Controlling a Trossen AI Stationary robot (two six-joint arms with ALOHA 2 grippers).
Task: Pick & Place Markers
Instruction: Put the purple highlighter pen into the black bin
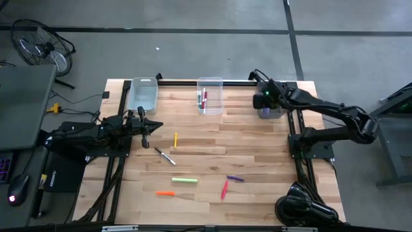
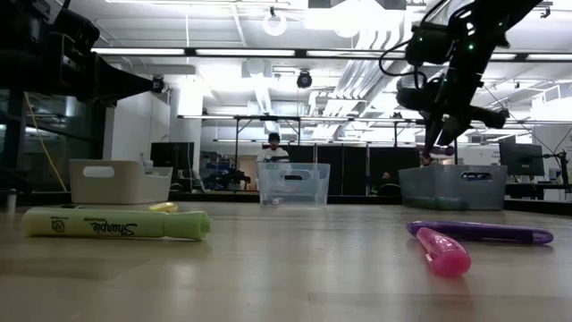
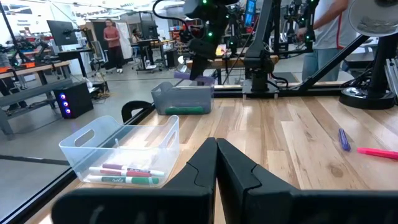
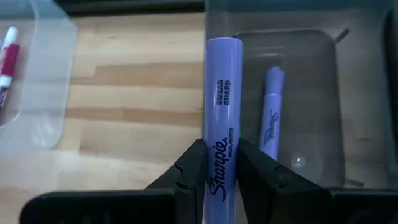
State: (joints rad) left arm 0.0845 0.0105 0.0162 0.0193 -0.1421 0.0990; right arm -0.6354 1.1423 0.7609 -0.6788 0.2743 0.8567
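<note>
My right gripper point(image 1: 266, 101) point(image 4: 221, 167) hangs over the grey bin point(image 1: 270, 112) at the table's far right, shut on a purple marker point(image 4: 223, 93). Another purple marker point(image 4: 271, 118) lies in that bin. My left gripper point(image 1: 143, 129) point(image 3: 216, 163) waits shut near the table's left edge. Lying flat on the table are a yellow marker point(image 1: 176, 140), a black-and-white one point(image 1: 165, 155), a light green one point(image 1: 184, 180), an orange one point(image 1: 165, 193), a purple one point(image 1: 235, 178) and a pink one point(image 1: 224, 189). My right gripper pinches the purple marker's barrel point(image 4: 222, 134) between its two fingers, which lie across it. The fingers come from above, pointing down. The marker is lifted clear, over the grey bin's wall point(image 4: 208, 18), with one end reaching out past the fingertips.
A clear bin point(image 1: 210, 96) at the far middle holds red and green markers point(image 3: 124, 174). A pale grey bin point(image 1: 143, 95) stands at the far left. A fan point(image 1: 40, 45) and people point(image 2: 273, 148) are beyond the table.
</note>
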